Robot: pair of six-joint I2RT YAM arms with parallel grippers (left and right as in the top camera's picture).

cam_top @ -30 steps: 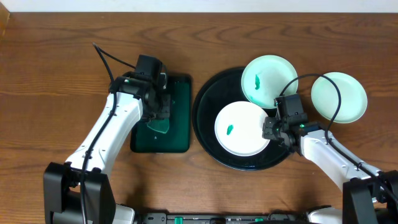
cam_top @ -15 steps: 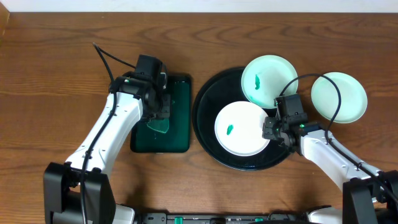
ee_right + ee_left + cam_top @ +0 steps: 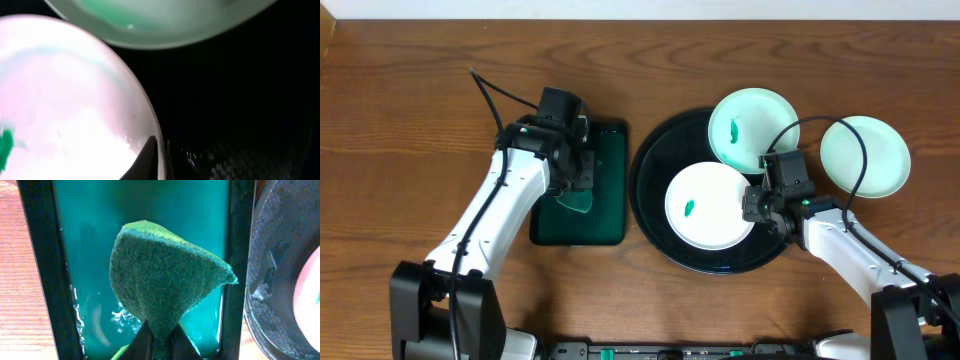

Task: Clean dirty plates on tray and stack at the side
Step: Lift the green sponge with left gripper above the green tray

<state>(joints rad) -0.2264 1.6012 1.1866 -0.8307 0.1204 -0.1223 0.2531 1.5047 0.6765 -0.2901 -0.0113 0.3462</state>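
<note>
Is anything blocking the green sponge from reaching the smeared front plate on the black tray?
Nothing visible does. Between the sponge and the front plate lie only the green tray's edge and the black tray's raised rim. The right fingers sit at the plate's right edge.

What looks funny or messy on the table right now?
The back plate sticks out over the far rim of the black tray instead of sitting fully inside it. It and the front plate both carry green smears. The third plate, on the table to the right, looks clean.
</note>
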